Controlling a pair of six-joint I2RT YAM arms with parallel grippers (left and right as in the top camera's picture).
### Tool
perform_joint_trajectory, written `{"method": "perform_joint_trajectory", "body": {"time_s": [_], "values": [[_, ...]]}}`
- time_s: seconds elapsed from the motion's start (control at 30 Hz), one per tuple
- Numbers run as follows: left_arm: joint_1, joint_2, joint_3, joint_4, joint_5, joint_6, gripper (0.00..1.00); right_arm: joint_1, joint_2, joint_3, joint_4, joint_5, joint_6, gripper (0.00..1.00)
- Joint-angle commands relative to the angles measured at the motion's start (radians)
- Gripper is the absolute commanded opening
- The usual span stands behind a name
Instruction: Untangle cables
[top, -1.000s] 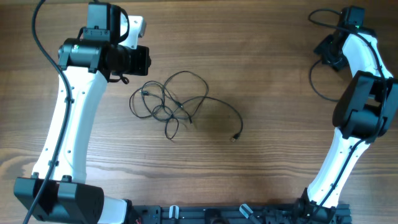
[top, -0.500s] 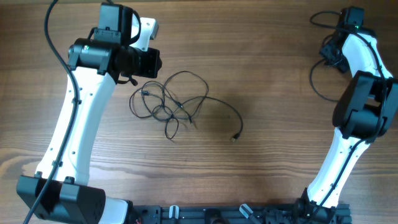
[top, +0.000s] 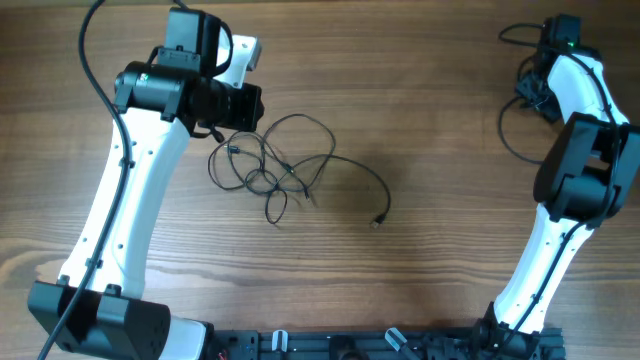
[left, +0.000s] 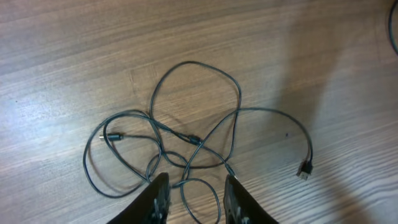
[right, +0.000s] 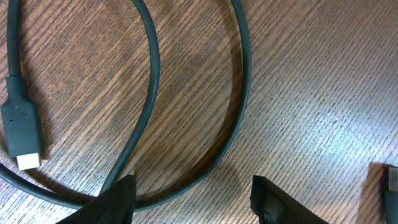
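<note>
I see the tangle of thin black cords mid wooden desk, just ahead of my nearer left fingers, which are apart and empty. My right fingers, also apart, hover far off over a separate dark plug-ended cord.

The bottom edge of the left wrist view cuts off the left gripper below its fingertips, and the lowest loop of the cables runs out of frame between them. The right wrist view crops the right gripper likewise, and a plug-ended cable leaves by the top and left edges. Overhead, the tangle's crossings are too fine to tell apart.
</note>
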Motion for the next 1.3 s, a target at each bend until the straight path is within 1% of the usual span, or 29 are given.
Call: {"method": "perform_joint_trajectory", "body": {"time_s": [0.0, 0.07, 0.1, 0.13, 0.17, 0.23, 0.73, 0.77, 0.8, 0.83, 0.87, 0.9, 0.93, 1.0, 1.13, 1.27], "values": [[-0.004, -0.024, 0.005, -0.006, 0.019, 0.023, 0.3, 0.002, 0.071, -0.015, -0.012, 0.019, 0.011, 0.62], [-0.004, -0.024, 0.005, -0.005, 0.019, 0.023, 0.3, 0.002, 0.071, -0.015, -0.013, 0.019, 0.012, 0.61], [-0.004, -0.024, 0.005, -0.005, 0.019, 0.023, 0.3, 0.002, 0.071, -0.015, -0.014, 0.019, 0.012, 0.56], [-0.004, -0.024, 0.005, -0.005, 0.019, 0.023, 0.3, 0.001, 0.071, -0.015, -0.016, 0.02, 0.012, 0.47], [-0.004, -0.024, 0.005, -0.005, 0.019, 0.023, 0.3, 0.0, 0.071, -0.015, -0.017, 0.02, 0.012, 0.26], [-0.004, -0.024, 0.005, -0.005, 0.019, 0.023, 0.3, 0.0, 0.071, -0.015, -0.023, 0.02, 0.012, 0.05], [-0.004, -0.024, 0.005, -0.006, 0.02, 0.015, 0.29, 0.0, 0.069, -0.015, -0.064, -0.024, 0.005, 0.05], [-0.004, -0.024, 0.005, -0.006, 0.02, 0.015, 0.29, 0.0, 0.069, -0.015, -0.063, -0.048, 0.004, 0.1], [-0.004, -0.024, 0.005, -0.005, 0.02, 0.015, 0.29, 0.0, 0.069, -0.015, -0.063, -0.081, 0.004, 0.1], [-0.004, -0.024, 0.005, -0.005, 0.02, 0.015, 0.29, 0.0, 0.069, -0.015, -0.06, -0.111, 0.003, 0.14], [-0.004, -0.024, 0.005, -0.005, 0.02, 0.015, 0.29, 0.0, 0.069, -0.015, -0.054, -0.137, 0.004, 0.2], [-0.004, -0.024, 0.005, -0.005, 0.02, 0.015, 0.29, 0.0, 0.069, -0.015, -0.048, -0.164, 0.004, 0.33], [-0.004, -0.024, 0.005, -0.005, 0.02, 0.015, 0.29, 0.0, 0.066, -0.014, -0.045, -0.178, 0.006, 0.36], [-0.004, -0.024, 0.005, -0.005, 0.02, 0.015, 0.29, 0.0, 0.051, -0.014, -0.034, -0.19, 0.006, 0.4], [-0.004, -0.024, 0.005, 0.002, 0.02, 0.015, 0.29, 0.0, 0.002, -0.014, -0.017, -0.182, -0.017, 0.42], [-0.004, -0.024, 0.005, 0.005, 0.02, 0.015, 0.29, 0.0, -0.055, -0.013, -0.008, -0.161, -0.022, 0.47]]}}
